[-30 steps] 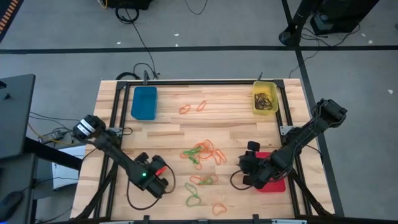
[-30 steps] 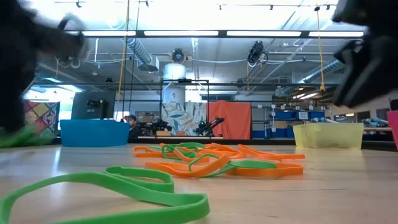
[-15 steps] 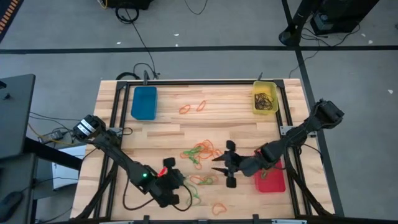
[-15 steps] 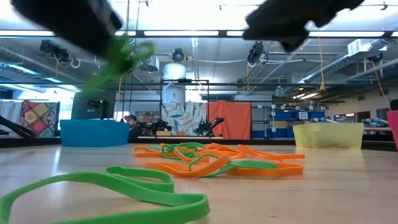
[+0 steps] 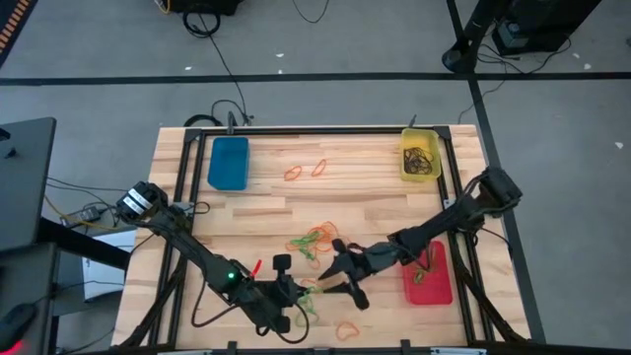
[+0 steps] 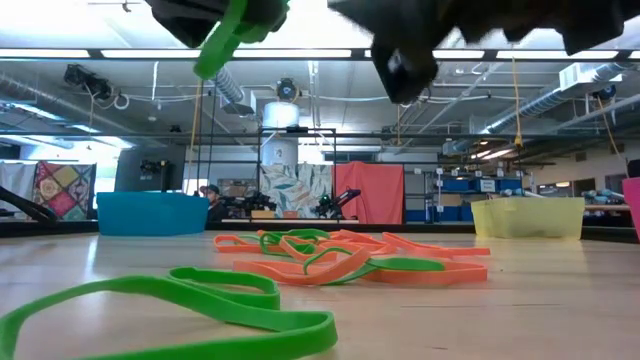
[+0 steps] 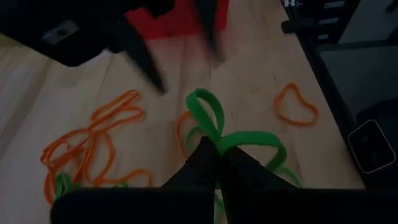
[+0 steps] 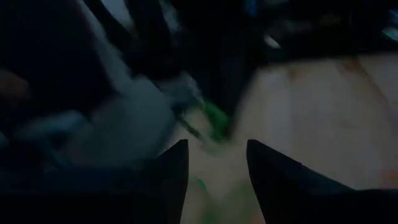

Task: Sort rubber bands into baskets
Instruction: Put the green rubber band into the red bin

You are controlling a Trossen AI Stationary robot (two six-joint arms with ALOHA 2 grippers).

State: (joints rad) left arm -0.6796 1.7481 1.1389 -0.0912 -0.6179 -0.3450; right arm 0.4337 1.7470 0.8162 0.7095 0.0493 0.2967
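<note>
My left gripper [image 5: 296, 293] hangs over the near middle of the table, shut on a green rubber band [image 7: 214, 121] that is lifted off the wood. Facing it from the right is my right gripper [image 5: 330, 279], open; the band [image 8: 214, 121] lies ahead of its fingers and apart from them. More orange and green rubber bands [image 5: 320, 242] lie in a loose pile on the table. The blue basket [image 5: 229, 163] stands far left. The yellow basket [image 5: 420, 158], far right, has dark bands in it. The red basket [image 5: 429, 276] sits at the right edge. My left gripper pinches the green band between its two fingertips at a point where the band is squeezed together [image 7: 217, 144]. Two loops stand out beyond the tips, and in the low view the band [image 6: 225, 40] hangs clear of the table. The fingers slant downward, pointing toward the table's right.
Two orange bands [image 5: 306, 171] lie toward the far edge and one [image 5: 347, 330] lies near the front edge. A large green band [image 6: 190, 305] sits close to the low camera. A black frame [image 5: 187, 197] borders the table.
My left gripper has risen and gone toward the table's right, turning as it went, and has lifted the green band clear of the wood. My right gripper has left the red basket, swung toward level and travelled toward the table's left, up to the left gripper.
</note>
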